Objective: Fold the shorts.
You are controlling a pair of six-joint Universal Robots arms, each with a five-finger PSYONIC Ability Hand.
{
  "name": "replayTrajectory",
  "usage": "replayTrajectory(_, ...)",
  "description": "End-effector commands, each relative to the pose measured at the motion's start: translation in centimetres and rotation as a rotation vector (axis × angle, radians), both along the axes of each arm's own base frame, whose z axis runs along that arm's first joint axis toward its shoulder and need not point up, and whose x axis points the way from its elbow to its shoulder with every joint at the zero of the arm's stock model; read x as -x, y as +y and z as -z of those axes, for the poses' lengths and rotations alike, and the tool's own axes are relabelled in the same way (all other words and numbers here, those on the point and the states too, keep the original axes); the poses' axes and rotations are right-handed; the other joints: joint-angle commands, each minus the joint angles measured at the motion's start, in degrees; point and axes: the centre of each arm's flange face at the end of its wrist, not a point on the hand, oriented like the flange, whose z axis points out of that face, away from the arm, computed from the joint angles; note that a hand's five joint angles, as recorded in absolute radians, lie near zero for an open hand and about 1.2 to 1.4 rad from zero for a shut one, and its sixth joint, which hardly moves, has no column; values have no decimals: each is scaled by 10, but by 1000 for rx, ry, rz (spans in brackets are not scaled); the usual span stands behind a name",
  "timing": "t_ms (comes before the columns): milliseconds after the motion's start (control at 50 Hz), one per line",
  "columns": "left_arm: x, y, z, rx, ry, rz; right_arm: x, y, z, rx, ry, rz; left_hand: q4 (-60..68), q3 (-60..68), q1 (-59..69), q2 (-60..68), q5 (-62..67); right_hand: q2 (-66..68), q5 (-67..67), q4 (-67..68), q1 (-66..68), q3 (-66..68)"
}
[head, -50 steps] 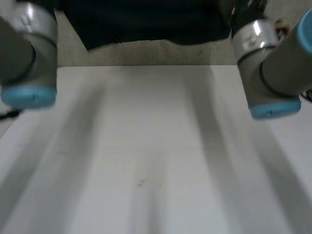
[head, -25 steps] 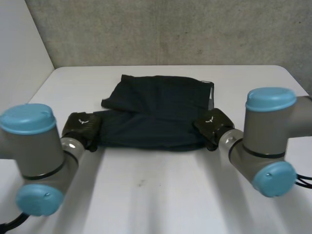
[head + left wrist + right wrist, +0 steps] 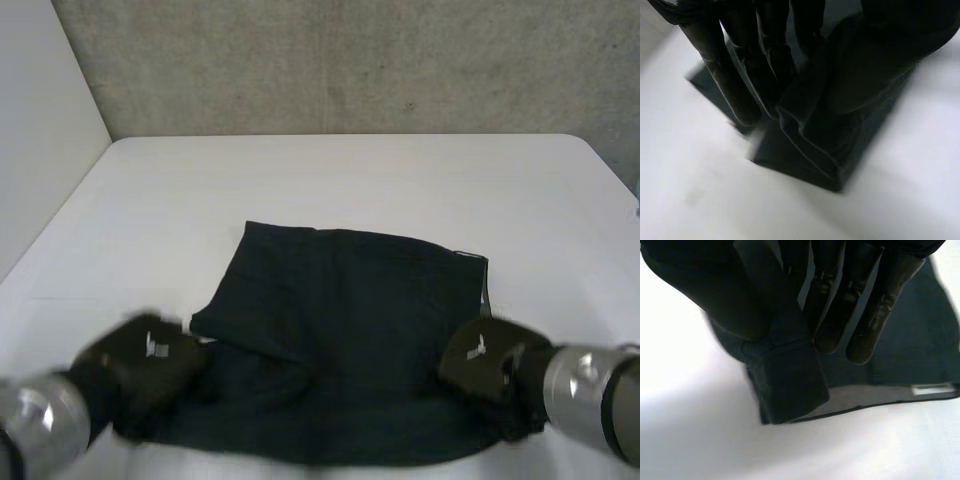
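Observation:
The far part of the dark navy shorts (image 3: 340, 330) lies on the white table (image 3: 350, 180) and the near edge is held up off it, with one layer folded over on the left side. My left hand (image 3: 140, 365) is at their near left corner and my right hand (image 3: 485, 360) at their near right corner. In the left wrist view the left hand (image 3: 740, 75) has straight fingers against a raised fold of the shorts (image 3: 860, 100). In the right wrist view the right hand (image 3: 840, 305) pinches an edge of the shorts (image 3: 785, 385) between thumb and fingers.
A grey wall (image 3: 350, 60) stands behind the table's far edge and a white panel (image 3: 40, 120) runs along its left side. Bare table surrounds the shorts on the far side and at both sides.
The arms have come down from high over the table. Both hands have drawn the shorts toward the near edge, and the cloth is now nearer.

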Motion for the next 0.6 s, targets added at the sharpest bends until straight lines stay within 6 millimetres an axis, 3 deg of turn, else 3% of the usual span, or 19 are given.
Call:
replayTrajectory(20,38,-88,1,209,106,-29,-18,-75,26,59,-115,155,112,116,152,112,133,123,137,117,240,116)
replayTrajectory(200,103,-164,35,301,93,-131,-31,-153,41,355,-113,328,112,116,152,112,133,123,137,117,240,116)
replayTrajectory(280,117,-196,47,367,90,-195,-40,-175,47,449,-156,329,112,116,152,112,133,123,137,117,240,116)
replayTrajectory(400,140,-222,63,436,120,-194,-53,-198,58,581,-198,285,95,100,135,95,116,123,137,117,240,116)
replayTrajectory(440,147,-221,65,447,126,-179,-56,-206,66,630,-212,279,-142,-138,-102,-142,-121,-314,-301,-320,-197,-322)
replayTrajectory(460,154,-217,66,456,129,-164,-56,-207,69,638,-213,282,-505,-501,-465,-505,-484,-525,-512,-531,-408,-532)
replayTrajectory(480,156,-216,66,463,133,-159,-57,-209,70,645,-214,283,-588,-584,-548,-588,-567,-577,-563,-583,-460,-584)
replayTrajectory(560,164,-211,65,482,167,-146,-52,-207,63,648,-232,331,-588,-584,-548,-588,-567,-577,-563,-583,-460,-584)
replayTrajectory(600,163,-208,65,482,163,-153,-45,-202,47,643,-280,386,-588,-584,-548,-588,-567,-577,-563,-583,-460,-584)
